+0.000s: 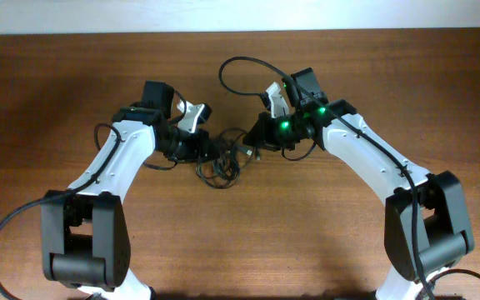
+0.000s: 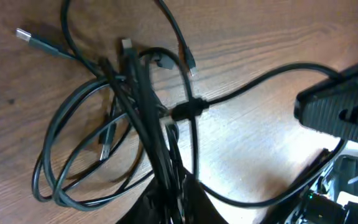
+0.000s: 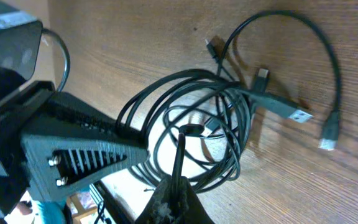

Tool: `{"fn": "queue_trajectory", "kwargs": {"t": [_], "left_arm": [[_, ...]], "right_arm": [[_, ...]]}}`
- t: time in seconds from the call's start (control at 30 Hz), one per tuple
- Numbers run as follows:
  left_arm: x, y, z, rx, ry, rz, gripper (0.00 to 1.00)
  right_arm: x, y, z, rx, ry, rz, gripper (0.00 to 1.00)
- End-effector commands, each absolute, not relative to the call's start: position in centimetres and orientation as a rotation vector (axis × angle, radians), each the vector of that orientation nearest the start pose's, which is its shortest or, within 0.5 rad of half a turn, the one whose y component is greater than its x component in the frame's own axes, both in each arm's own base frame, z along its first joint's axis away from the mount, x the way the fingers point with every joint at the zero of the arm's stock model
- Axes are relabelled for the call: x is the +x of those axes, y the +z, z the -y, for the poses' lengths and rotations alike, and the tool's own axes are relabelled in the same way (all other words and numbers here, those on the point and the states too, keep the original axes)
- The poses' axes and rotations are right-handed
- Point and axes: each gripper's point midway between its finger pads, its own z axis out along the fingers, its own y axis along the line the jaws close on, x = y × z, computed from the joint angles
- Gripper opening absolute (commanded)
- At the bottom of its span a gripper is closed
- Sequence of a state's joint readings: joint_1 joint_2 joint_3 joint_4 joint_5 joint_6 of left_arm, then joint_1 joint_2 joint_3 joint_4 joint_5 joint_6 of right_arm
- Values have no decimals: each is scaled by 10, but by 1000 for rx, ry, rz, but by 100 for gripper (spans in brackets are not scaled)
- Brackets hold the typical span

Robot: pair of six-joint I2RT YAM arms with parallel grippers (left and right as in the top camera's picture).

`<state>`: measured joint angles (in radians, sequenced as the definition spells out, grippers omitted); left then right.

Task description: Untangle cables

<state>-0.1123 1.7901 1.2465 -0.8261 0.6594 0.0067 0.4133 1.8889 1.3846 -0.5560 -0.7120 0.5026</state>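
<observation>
Closest to the left wrist camera, the left tool (image 2: 166, 202) is clenched on a bunch of strands from the cables (image 2: 143, 115); the strands rise straight out of its dark fingertips and into the knot. Just beyond the fingertips the cords spread into several overlapping loops lying flat on the wooden tabletop (image 2: 260, 37). Farther out, at the left edge of the knot, a silver-tipped plug (image 2: 25, 35) lies free on the wood, well apart from the tool.

Closest to the right wrist camera, the right tool (image 3: 173, 200) is pinched fully closed on a single thin cord; the cord climbs from between its fingertips to a small black end piece just above them. Behind that sits the coil of loops, with the ribbed grey body of the left tool touching the coil's left side. Past the coil a flat silver connector (image 3: 298, 115) rests on the wood; a smaller plug lies a little farther off on its own cord.

From above, the two tools face each other near the middle of the tabletop; the tangle lies between them, slightly toward the arm bases, and each tool reaches into it from its own side.
</observation>
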Motion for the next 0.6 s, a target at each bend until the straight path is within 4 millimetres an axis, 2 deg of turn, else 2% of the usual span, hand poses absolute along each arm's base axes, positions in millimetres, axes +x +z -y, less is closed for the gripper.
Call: {"fn": "queue_trajectory", "kwargs": {"t": [0.0,0.07,0.13,0.27,0.37,0.5,0.57], "left_arm": [[346,87,146,277,-983,-2812,11],[346,87,146,277,-982,-2810,13],[347,86,146,278,-971,-2809,13],[350,87,146,284,-967,-2794,14],[350,87,146,284,-967,-2795,16],[350,87,146,284,-967,-2795,16],[350,87,146,284,-967,-2795,16]], "right_arm": [[358,110,-288,-186,1274,-2773,4],[353,104,-293,-193,1343,-2790,4],[344,110,-306,-323,1527,-2725,4],[339,97,-306,-370,1550,-2736,4],[337,79,-305,-582,1512,-2665,4],[330,55,-310,-573,1636,-2684,4],[336,41,-304,-541,1554,-2729,22]]}}
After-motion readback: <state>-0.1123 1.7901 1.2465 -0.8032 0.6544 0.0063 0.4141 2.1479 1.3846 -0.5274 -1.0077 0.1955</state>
